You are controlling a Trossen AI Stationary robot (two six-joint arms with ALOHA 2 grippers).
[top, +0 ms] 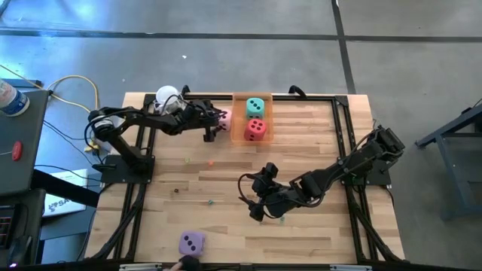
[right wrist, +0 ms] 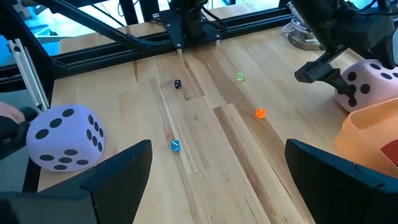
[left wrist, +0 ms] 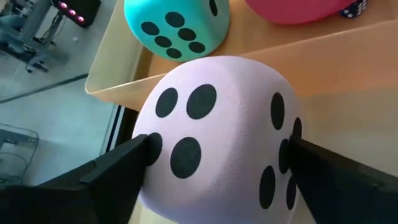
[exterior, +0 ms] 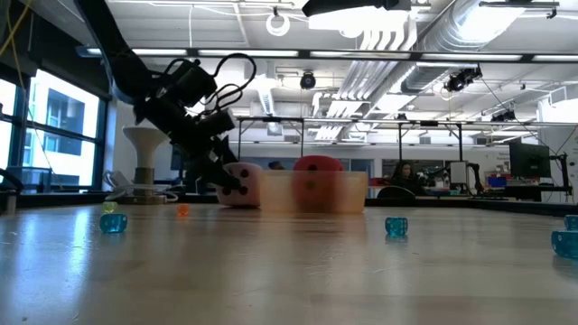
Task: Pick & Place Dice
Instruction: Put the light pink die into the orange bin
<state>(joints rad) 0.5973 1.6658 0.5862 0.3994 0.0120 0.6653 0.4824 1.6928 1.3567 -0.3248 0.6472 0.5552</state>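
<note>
Tabletop (top: 226, 181): pink die (left wrist: 217, 137) seemingly touching both left gripper (left wrist: 217, 163) fingers.

A wooden table (top: 226, 188) of light planks is framed by black rails. A shallow orange tray (top: 239, 134) is set near its far edge. A purple die (top: 191, 242) is seen at the near edge. Small dice are scattered across the planks: one orange (right wrist: 260, 113), a few blue (right wrist: 175, 145), one green (right wrist: 240, 77) and one dark (right wrist: 178, 84).

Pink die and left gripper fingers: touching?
Touching. In the left wrist view both dark fingers press against opposite sides of the pink die, with no gap at either one, beside the orange tray.
</note>
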